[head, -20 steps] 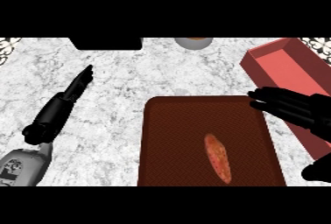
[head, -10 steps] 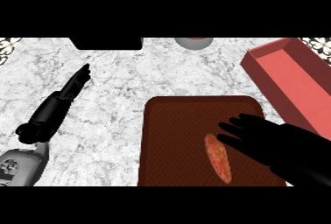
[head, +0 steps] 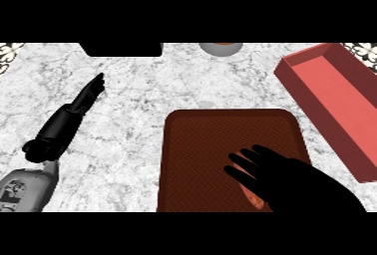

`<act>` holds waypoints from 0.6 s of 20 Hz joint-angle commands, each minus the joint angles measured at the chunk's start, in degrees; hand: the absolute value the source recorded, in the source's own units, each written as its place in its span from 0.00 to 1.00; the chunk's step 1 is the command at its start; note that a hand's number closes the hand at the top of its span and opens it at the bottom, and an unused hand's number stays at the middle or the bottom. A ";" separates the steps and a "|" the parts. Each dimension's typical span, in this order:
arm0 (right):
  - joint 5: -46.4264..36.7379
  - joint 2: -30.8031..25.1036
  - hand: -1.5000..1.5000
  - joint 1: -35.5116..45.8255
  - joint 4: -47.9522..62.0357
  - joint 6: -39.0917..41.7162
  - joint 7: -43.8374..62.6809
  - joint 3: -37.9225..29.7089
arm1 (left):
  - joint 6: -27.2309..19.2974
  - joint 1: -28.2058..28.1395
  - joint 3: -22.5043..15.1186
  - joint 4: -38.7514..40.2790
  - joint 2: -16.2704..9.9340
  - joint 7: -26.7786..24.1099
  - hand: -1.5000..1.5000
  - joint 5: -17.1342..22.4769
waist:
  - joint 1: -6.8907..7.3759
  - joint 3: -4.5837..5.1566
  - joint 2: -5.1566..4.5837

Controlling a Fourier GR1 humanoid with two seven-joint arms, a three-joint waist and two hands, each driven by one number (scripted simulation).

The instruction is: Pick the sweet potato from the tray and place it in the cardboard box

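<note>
The dark red tray (head: 221, 134) lies on the marble counter, right of centre. My right hand (head: 283, 182) hovers over its lower right part with fingers spread, pointing up-left. It covers most of the sweet potato (head: 256, 201); orange shows between the fingers and at the hand's lower left edge. I cannot tell if the hand touches it. The box (head: 335, 99), a long red open container, lies slanted just right of the tray. My left hand (head: 83, 102) rests at the left of the counter, fingers straight and pointing up, holding nothing.
A black object (head: 121, 49) sits at the counter's far edge, and a round grey and orange object (head: 221, 48) stands beside it. Bare marble stretches between my left arm and the tray.
My right hand has moved from the tray's right edge leftward and down over the sweet potato, now hiding most of it. The left hand has barely shifted.
</note>
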State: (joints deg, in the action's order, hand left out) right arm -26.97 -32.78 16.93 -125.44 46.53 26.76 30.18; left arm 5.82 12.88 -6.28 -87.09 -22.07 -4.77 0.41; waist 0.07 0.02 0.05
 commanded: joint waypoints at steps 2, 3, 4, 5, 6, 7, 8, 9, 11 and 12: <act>-9.89 2.89 0.00 -3.39 -1.00 -1.25 -0.75 4.26 | -0.10 -0.03 0.73 -0.84 2.28 0.93 0.50 -2.00 | -0.07 -0.04 0.01; -11.31 4.53 0.00 0.82 5.19 -1.48 -1.47 4.21 | 1.06 1.04 1.42 3.41 1.81 -2.05 0.50 -2.19 | 0.07 -0.02 -0.10; -10.97 1.52 0.00 -3.18 1.00 -1.42 -3.14 0.92 | 1.06 -2.85 0.64 -3.29 1.57 -0.09 0.50 -2.67 | 0.04 -0.04 0.02; -16.55 4.69 0.00 -3.94 4.51 -6.38 -2.43 7.11 | 0.75 -2.27 0.15 -5.29 2.50 3.03 0.50 -1.68 | 0.21 -0.06 0.03; -13.85 5.59 0.00 -1.18 4.67 -1.19 -2.77 3.18 | 0.44 -0.19 1.33 -2.73 2.86 2.98 0.50 -3.51 | 0.04 -0.03 -0.03; -13.21 7.71 0.00 -2.05 1.85 0.35 -0.07 2.74 | 2.45 0.05 3.09 -0.39 2.62 0.66 0.50 -1.95 | -0.08 -0.01 -0.02; -17.28 7.23 0.00 -2.54 6.29 -3.31 -3.31 5.17 | 1.52 -2.40 0.82 -2.64 3.78 0.79 0.50 -3.81 | 0.07 -0.03 -0.03; -17.19 3.33 0.00 -4.90 4.54 -3.61 -8.24 2.68 | 2.68 -3.88 2.52 -4.76 2.58 0.71 0.50 -3.02 | 0.03 -0.04 -0.01; -18.40 5.67 0.00 -4.39 3.98 -1.28 -6.73 2.77 | 2.97 -1.03 2.68 -0.85 4.03 -1.11 0.50 -4.44 | -0.13 -0.02 -0.03; -22.30 3.86 0.00 -6.29 7.17 -6.89 -9.57 5.69 | 2.62 1.41 4.07 4.84 3.88 -4.07 0.50 -4.35 | -0.30 -0.03 -0.10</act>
State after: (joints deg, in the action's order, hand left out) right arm -43.56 -28.26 13.43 -120.25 43.46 20.71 33.55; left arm 7.86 12.14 -3.93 -87.41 -18.90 -5.31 -2.99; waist 0.01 0.00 0.01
